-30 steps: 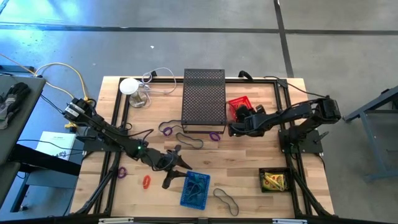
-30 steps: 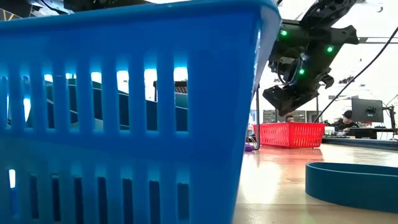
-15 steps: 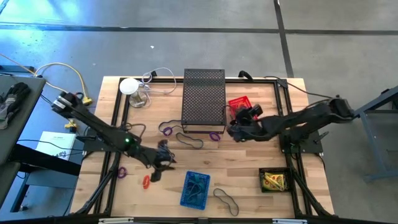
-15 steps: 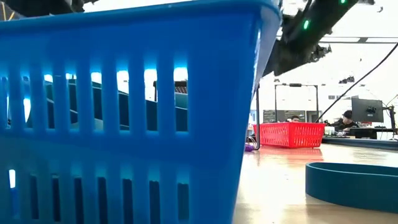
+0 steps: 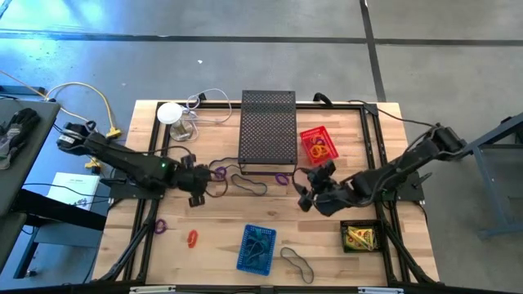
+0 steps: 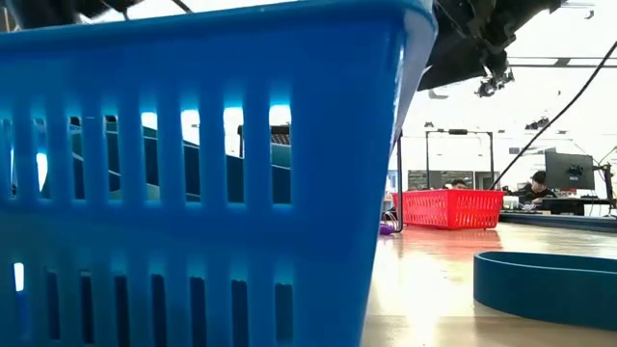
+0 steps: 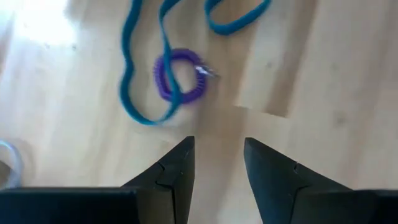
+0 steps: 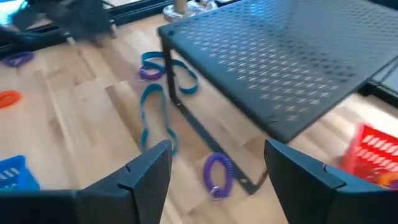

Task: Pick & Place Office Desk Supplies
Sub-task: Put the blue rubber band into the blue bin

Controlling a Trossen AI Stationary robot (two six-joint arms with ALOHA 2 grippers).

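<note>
A lab: concrete floor (image 5: 245,49), workstation monitor (image 6: 569,171) behind the table.

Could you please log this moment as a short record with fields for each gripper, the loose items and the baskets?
left gripper: jaws open and empty, over the table near a purple coil
right gripper: jaws open and empty, below the red basket
loose items: orange band, dark band, second purple coil
blue basket: near front edge

We see the mesh box (image 5: 268,131) blocking the worktop's (image 5: 212,220) far middle, with the red basket (image 5: 317,144) just beside it. Bare wood lies open between the blue basket (image 5: 257,248) and the box. Loose bands (image 5: 249,184) litter the box's near edge.
</note>
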